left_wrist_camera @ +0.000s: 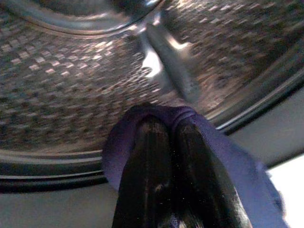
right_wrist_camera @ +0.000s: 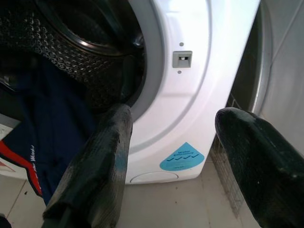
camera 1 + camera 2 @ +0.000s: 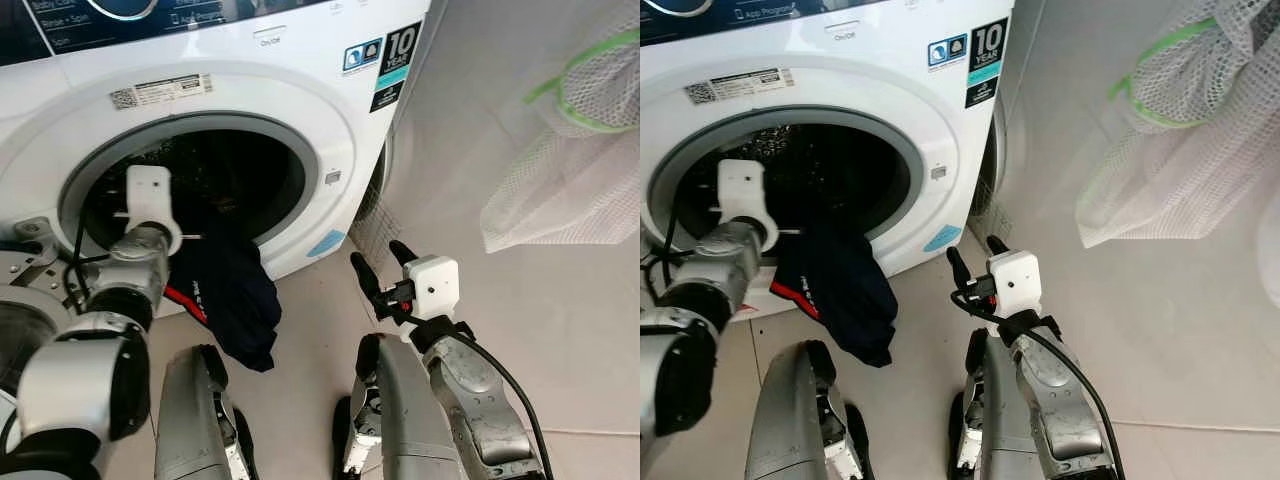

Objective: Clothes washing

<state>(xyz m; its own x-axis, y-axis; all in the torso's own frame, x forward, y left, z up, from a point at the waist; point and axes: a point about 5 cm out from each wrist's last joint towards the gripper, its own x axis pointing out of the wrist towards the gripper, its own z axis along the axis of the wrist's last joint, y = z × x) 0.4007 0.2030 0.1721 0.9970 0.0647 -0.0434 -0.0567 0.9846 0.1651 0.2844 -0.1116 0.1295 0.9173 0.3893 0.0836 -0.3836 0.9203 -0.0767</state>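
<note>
1. Left tool (image 1: 171, 156), reached into the round door opening of the washing machine (image 3: 330, 90); its two black fingers (image 1: 147, 166) lie pressed together, pinching a fold of dark navy fabric.
2. Navy garment (image 3: 225, 290), held by the left tool at its upper end; from there it drapes over the lower rim of the opening and hangs down the white front panel, its lowest fold just above the floor (image 3: 300, 340). A red stripe with white lettering runs along the hanging part on the side nearer the left arm.
3. Perforated steel drum (image 1: 71, 80), directly ahead of the left tool's fingertips; a raised paddle rib (image 1: 171, 66) crosses it just beyond the pinched fabric.
4. Right tool (image 3: 382, 268), outside the machine and beside the opening, held above the floor; its fingers (image 2: 95, 166) are spread wide apart and hold nothing. Between them, in the right wrist view, appear the door latch socket (image 2: 182, 59) and a blue triangular sticker (image 2: 182, 157) on the front panel.
5. White mesh laundry bag (image 3: 570, 160) with green trim, hanging well off to the right tool's outer side, against the pale wall.
6. Warranty label (image 3: 398, 65) on the upper front of the machine, above the right tool.
</note>
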